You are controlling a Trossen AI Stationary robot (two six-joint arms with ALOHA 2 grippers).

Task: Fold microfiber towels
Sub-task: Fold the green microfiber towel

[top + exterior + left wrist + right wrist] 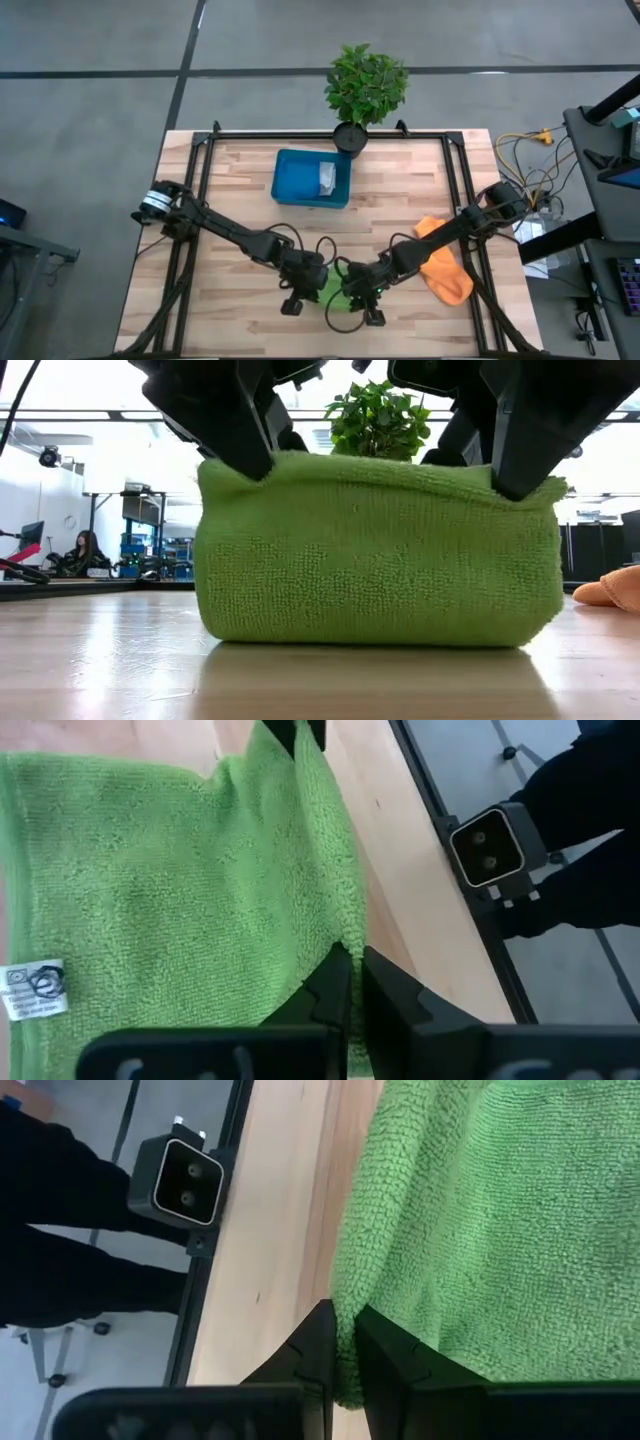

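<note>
Lime green microfiber towel (375,555) is held up off the wooden table (230,200) at the near edge, centre, with its lower fold resting on the tabletop in the low view. Its top edge is gripped at two corners. The left gripper (348,982) is pinched on one corner, jaws pressed together on the cloth edge in the left wrist view. The right gripper (343,1342) is pinched on the other corner, jaws closed on the towel's edge in the right wrist view. In the high view both grippers are seen side by side over the towel (335,291), close to each other. A white care label (33,988) is seen on the green cloth, near one edge.

Orange towel (443,262) is lying crumpled on the right side of the table, partly under the right arm, well apart from the green one. Its edge is seen at the far right in the low view (615,588).

Blue tray (300,180) is sitting at the back centre of the table, with a grey-white towel (326,178) inside, toward its right side. A potted plant (364,88) is standing at the back edge, just beside the tray.

A person (84,550) is seen seated far off in the room behind.
</note>
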